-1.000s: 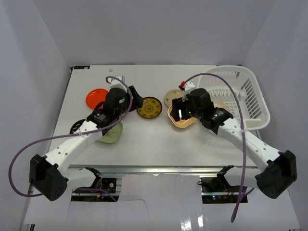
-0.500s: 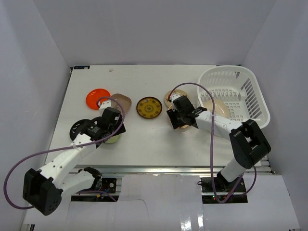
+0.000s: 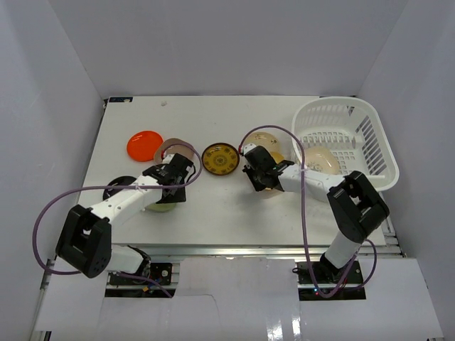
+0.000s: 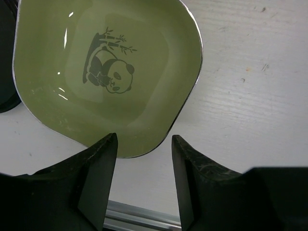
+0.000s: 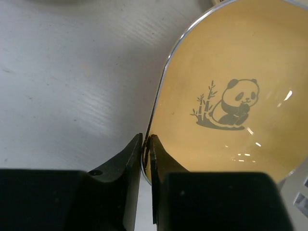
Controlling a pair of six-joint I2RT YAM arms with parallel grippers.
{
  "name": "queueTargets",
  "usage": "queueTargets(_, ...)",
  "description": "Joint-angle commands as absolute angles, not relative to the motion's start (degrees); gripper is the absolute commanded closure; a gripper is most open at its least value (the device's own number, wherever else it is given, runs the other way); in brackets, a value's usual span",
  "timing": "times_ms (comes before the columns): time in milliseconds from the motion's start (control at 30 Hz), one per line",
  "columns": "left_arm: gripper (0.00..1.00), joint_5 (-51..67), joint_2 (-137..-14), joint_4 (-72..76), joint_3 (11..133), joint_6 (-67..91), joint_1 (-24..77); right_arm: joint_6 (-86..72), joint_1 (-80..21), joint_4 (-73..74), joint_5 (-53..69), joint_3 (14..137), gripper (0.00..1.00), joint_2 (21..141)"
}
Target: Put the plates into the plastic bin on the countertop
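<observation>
No text, number or brand mark is legible. The green plate (image 4: 110, 72) and the yellow plate (image 5: 226, 101) each bear only a panda drawing.

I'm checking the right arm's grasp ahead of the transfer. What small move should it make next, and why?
Probably a short lift straight up. The right gripper is shut on the rim of the yellow panda plate, which appears to rest on the countertop. Raising it clear should come before swinging it right toward the plastic bin.
</observation>
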State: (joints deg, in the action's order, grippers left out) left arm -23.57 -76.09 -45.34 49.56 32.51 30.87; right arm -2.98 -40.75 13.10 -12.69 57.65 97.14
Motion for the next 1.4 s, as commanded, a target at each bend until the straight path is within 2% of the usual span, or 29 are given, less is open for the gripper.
queueTargets(0,0.41,-23.73,-77.43,-44.83,50.89,29.80,30.76,-4.39,-44.81,14.85,-17.04,59.76,0.86,92.56)
queueTargets(100,0.43,-23.47,-79.18,-44.12,50.63,29.18,30.76,-5.97,-48.07,17.83,-20.03,60.55,0.92,89.22)
queueTargets(267,0.44,-22.50,-82.87,-42.02,49.83,27.43,30.76,-6.42,-50.89,19.95,-21.53,63.27,0.92,79.22)
queueTargets(400,0.62,-21.97,-85.43,-40.69,50.62,26.54,30.76,-4.32,-51.15,19.77,-21.27,67.93,0.92,71.99)
queueTargets(500,0.67,-20.75,-86.92,-40.25,50.71,25.84,30.85,-0.55,-50.72,20.47,-26.61,72.50,0.92,69.61)
queueTargets(533,0.78,-20.31,-87.10,-40.25,50.80,25.58,30.76,-0.35,-49.15,21.09,-28.02,73.81,0.92,69.61)
queueTargets(600,0.90,-19.78,-87.36,-40.08,50.89,25.31,30.76,2.54,-45.64,21.80,-30.32,76.10,0.92,70.31)
queueTargets(633,1.00,-19.78,-87.36,-39.99,50.89,25.31,30.76,3.16,-40.13,21.97,-29.89,76.37,0.92,70.66)
queueTargets(833,1.00,-19.25,-83.95,-39.82,50.63,24.96,30.76,0.80,-19.55,21.36,-21.89,72.09,0.92,72.68)
queueTargets(1067,1.00,-13.28,-75.25,-39.90,54.05,24.87,31.90,-4.30,-8.88,18.46,-13.90,69.00,0.92,81.82)
queueTargets(1167,1.00,-8.98,-73.04,-39.90,59.13,24.96,33.48,-6.23,-6.42,18.20,-9.95,67.77,0.89,84.63)
queueTargets(1233,1.00,-7.04,-73.65,-40.08,65.35,25.05,35.84,-7.90,-5.98,16.88,-7.31,66.02,0.79,84.99)
queueTargets(1267,1.00,-6.94,-73.65,-40.08,67.83,24.96,36.99,-8.43,-5.98,16.44,-6.77,65.40,0.72,84.82)
queueTargets(1300,1.00,-7.03,-75.31,-40.34,70.37,24.87,38.31,-9.05,-5.98,15.91,-5.90,65.04,0.58,84.73)
queueTargets(1367,1.00,-7.91,-78.03,-40.95,78.87,24.79,42.42,-9.58,-5.98,16.08,-3.27,64.78,0.48,83.59)
